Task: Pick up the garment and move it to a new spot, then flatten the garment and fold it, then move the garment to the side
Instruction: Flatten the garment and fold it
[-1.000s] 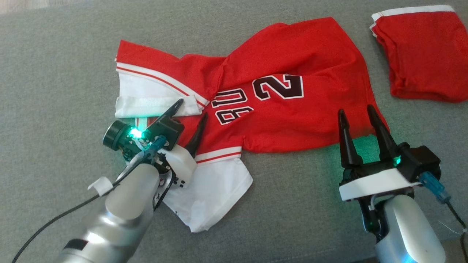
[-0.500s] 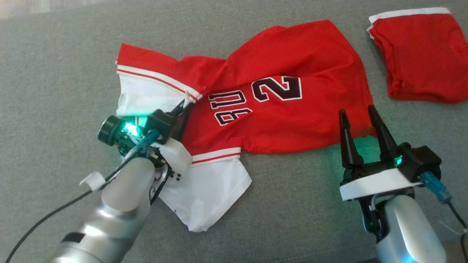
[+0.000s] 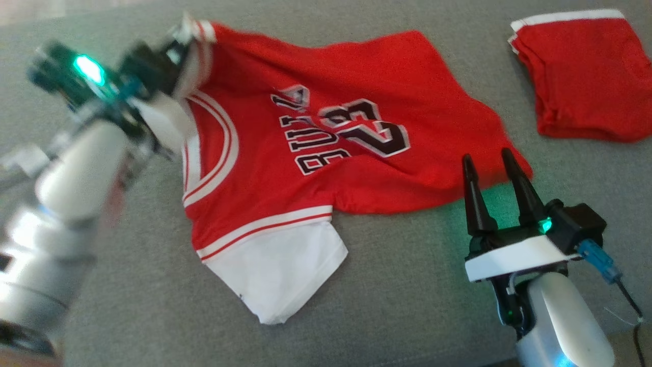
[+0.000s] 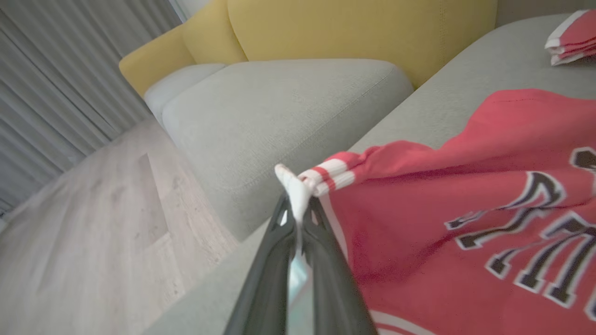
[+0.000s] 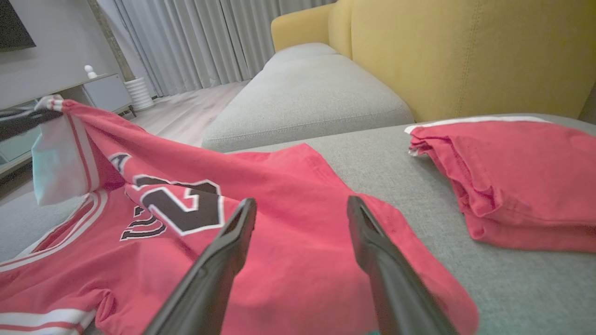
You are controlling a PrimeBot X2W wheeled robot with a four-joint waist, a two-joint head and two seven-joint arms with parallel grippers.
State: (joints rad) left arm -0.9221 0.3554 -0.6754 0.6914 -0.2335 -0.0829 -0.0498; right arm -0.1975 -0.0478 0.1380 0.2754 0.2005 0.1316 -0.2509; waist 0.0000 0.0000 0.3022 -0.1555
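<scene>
Stage: the pick-up, by my reading. The jersey is caught at one corner, and most of it lies rumpled on the grey sofa seat.
Done: the grasp is made, and the striped corner hangs above the seat with the cloth sloping down from it.
Left to do: the carry to a new spot, the flattening, the fold and the setting aside. None of these shows as done, and the number print is creased.
Landmark: the folded red pile, which lies on the same seat.
Jersey: near the folded red pile but apart from it, with a strip of bare seat between them.
Left tool: fingers pressed together, pinching the red-and-white trim at the jersey's end farthest from the folded red pile.
Right tool: fingers spread and holding nothing. It sits at the jersey's edge nearest the folded red pile. Its tips are over the red cloth, though whether they touch it cannot be told from these angles.
White sleeve: flat on the seat, well apart from the folded red pile and between the two tools.
</scene>
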